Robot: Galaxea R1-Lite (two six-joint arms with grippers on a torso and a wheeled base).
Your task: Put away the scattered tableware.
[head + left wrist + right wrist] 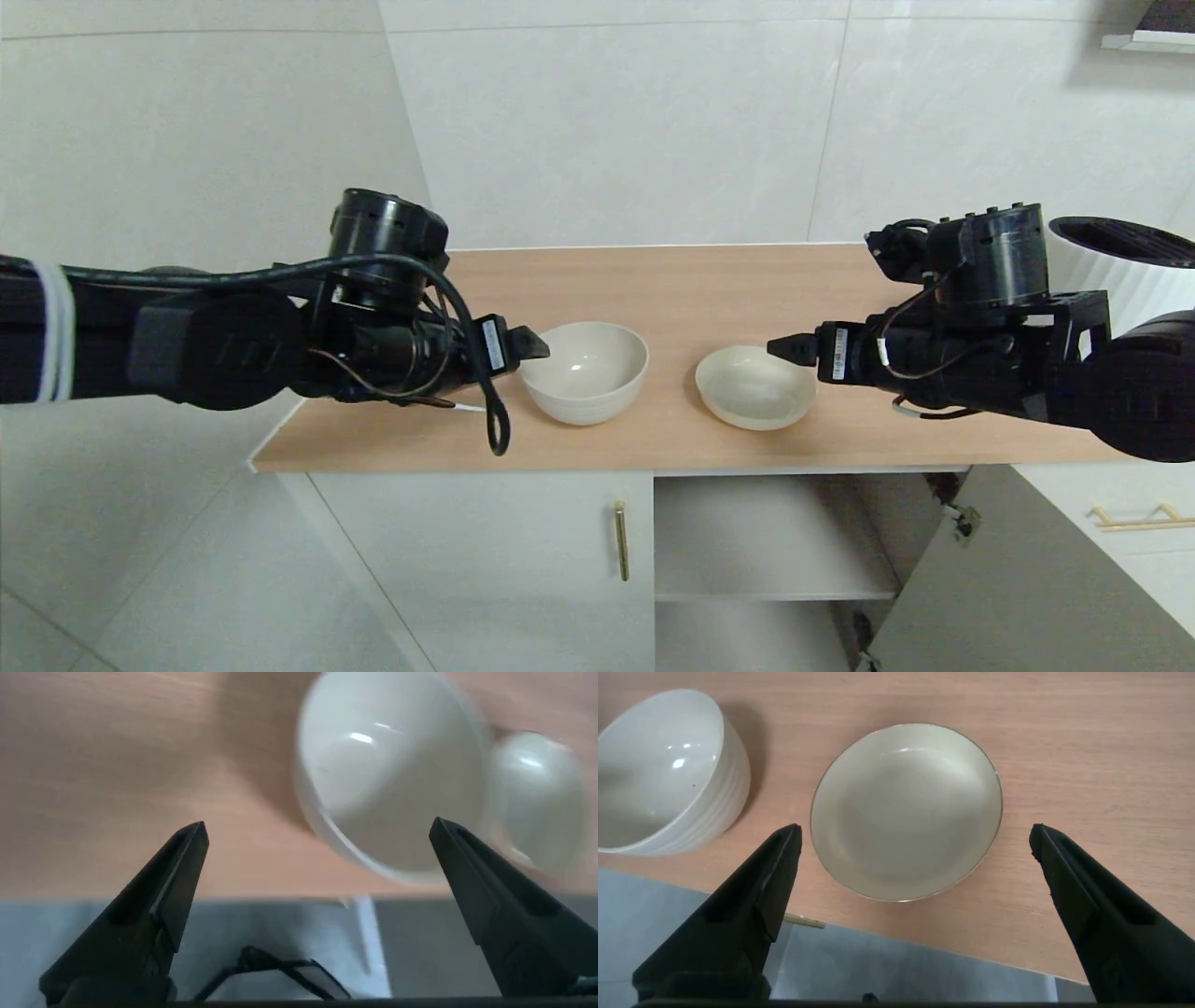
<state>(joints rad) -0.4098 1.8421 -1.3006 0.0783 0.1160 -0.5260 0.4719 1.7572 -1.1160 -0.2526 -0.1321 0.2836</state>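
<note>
Two pieces to stow, both on the counter (709,280), mid-frame in the head view. Left gripper (534,347): jaws spread wide, holding nothing, tip just beside the bowl (585,371) rim. Bowl sits left of centre, upright. Dish (754,385) is right of centre, apart from it. Right gripper (782,348): also spread, empty, at the dish's rim. Both look like glazed ceramic, so I'd expect stiff, slick, chippable. Pinch over the rim wall, one finger inside, and don't squeeze hard. Open cupboard (761,532), lower centre, looks like your destination.
</note>
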